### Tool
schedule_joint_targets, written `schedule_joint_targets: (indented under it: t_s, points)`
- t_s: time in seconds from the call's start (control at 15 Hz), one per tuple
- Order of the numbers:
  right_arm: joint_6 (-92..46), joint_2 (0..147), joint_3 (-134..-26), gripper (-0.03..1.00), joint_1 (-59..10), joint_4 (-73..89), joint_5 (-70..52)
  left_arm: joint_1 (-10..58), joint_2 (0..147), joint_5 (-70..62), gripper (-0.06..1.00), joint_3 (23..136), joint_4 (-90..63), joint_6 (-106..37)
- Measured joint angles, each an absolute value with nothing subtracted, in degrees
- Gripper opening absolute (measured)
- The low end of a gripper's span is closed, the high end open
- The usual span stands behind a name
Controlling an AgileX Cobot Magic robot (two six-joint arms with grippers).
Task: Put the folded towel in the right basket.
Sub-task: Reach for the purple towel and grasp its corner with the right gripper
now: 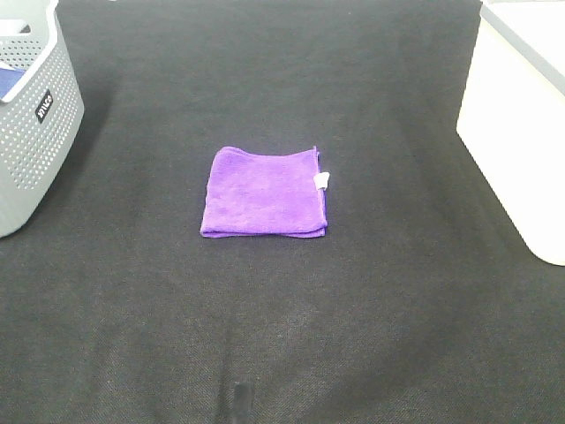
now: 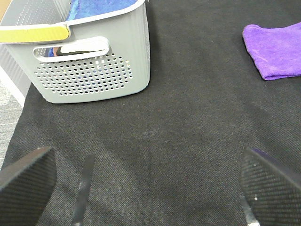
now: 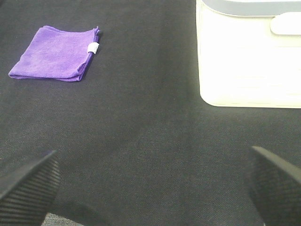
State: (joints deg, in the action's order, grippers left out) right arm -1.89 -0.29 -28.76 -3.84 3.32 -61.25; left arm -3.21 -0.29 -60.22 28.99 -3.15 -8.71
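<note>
A folded purple towel with a small white tag lies flat on the black cloth in the middle of the table. It also shows in the left wrist view and the right wrist view. The white right basket stands at the right edge, also in the right wrist view. My left gripper is open and empty, well short of the towel. My right gripper is open and empty, apart from towel and basket. Neither arm shows in the exterior high view.
A grey perforated basket stands at the far left and holds a blue cloth. Black cloth covers the table. The cloth's edge and a grey floor show beside the grey basket.
</note>
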Motion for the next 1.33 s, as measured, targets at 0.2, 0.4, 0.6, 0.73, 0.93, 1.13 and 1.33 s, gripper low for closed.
schedule_joint_targets:
  t_s: [0.2, 0.4, 0.6, 0.73, 0.93, 1.13, 1.33]
  points:
    - [-1.89, -0.29, -28.76, 0.98, -3.84, 3.32, -61.25, -3.21, -0.29, -60.22, 0.99, 28.99, -3.21, -8.71]
    - [-1.89, -0.29, -28.76, 0.98, -3.84, 3.32, -61.25, -3.21, -0.29, -60.22, 0.99, 28.99, -3.21, -8.71]
    - [-1.89, -0.29, -28.76, 0.98, -3.84, 3.32, -61.25, -3.21, -0.29, -60.22, 0.99, 28.99, -3.21, -8.71]
    - [-1.89, -0.29, -28.76, 0.98, -3.84, 3.32, -61.25, -3.21, -0.29, -60.22, 0.99, 28.99, -3.21, -8.71]
    - [-1.89, -0.29, -28.76, 0.98, -3.84, 3.32, -61.25, -3.21, -0.29, -60.22, 0.99, 28.99, -3.21, -8.71]
    - [-1.89, -0.29, -28.76, 0.98, -3.84, 3.32, -61.25, -3.21, -0.29, -60.22, 0.99, 28.99, -3.5, -8.71]
    - [-1.89, -0.29, -28.76, 0.98, -3.84, 3.32, -61.25, -3.21, -0.29, -60.22, 0.99, 28.99, -3.67, -8.65]
